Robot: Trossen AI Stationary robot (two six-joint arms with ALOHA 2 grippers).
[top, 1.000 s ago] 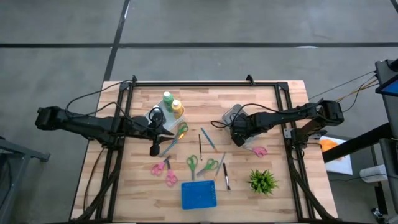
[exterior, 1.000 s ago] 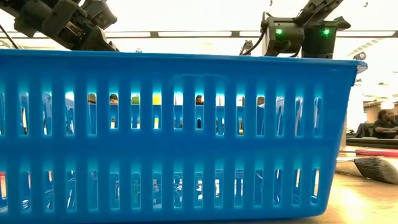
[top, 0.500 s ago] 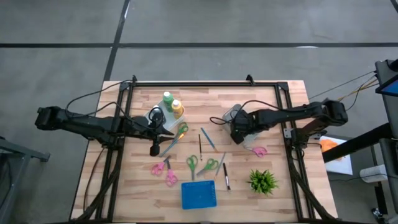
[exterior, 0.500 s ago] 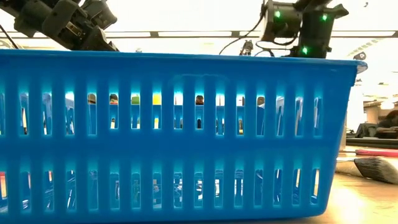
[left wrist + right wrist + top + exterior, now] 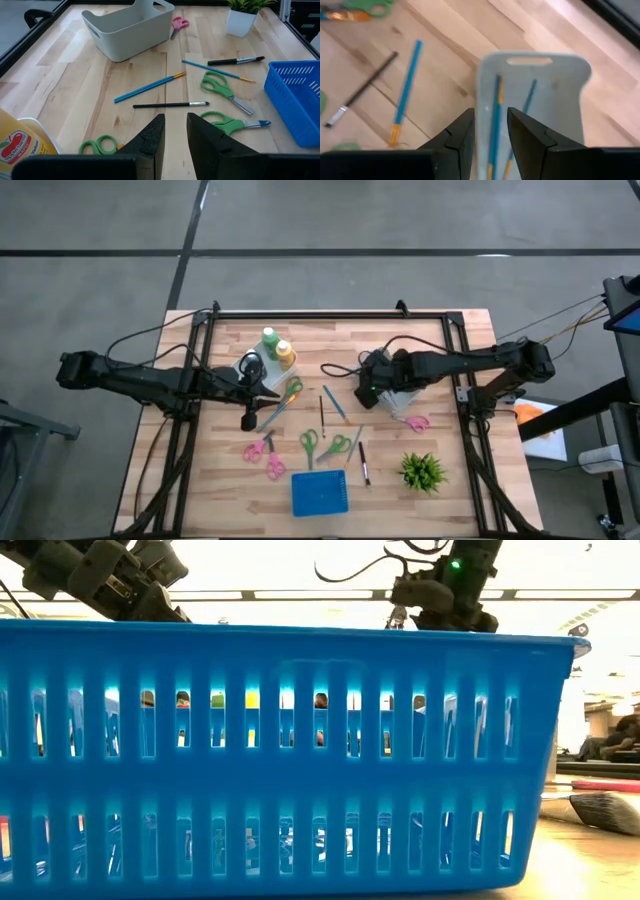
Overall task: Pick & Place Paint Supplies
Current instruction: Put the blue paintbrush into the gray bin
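Three paint brushes (image 5: 495, 107) lie in the pale grey bin (image 5: 560, 115) right of centre. My right gripper (image 5: 491, 127) hangs above that bin (image 5: 396, 394), narrowly open and holding nothing; brushes show through the gap. Several more brushes lie flat mid-table, among them a blue one (image 5: 335, 402) and a dark one (image 5: 322, 410). A green bottle (image 5: 269, 340) and a yellow bottle (image 5: 285, 355) stand upright at the far left. My left gripper (image 5: 175, 125) waits beside them, narrowly open and empty.
Green scissors (image 5: 308, 443) and pink scissors (image 5: 262, 450) lie scattered mid-table. A blue slotted basket (image 5: 320, 493) sits at the near edge and fills the low view (image 5: 290, 760). A small potted plant (image 5: 422, 470) stands near right. A black frame rims the table.
My right gripper has risen above the grey bin and shifted a little toward the table's left, tipping as it went. The gap between its fingers looks unchanged. The brushes and bottles lie where they were.
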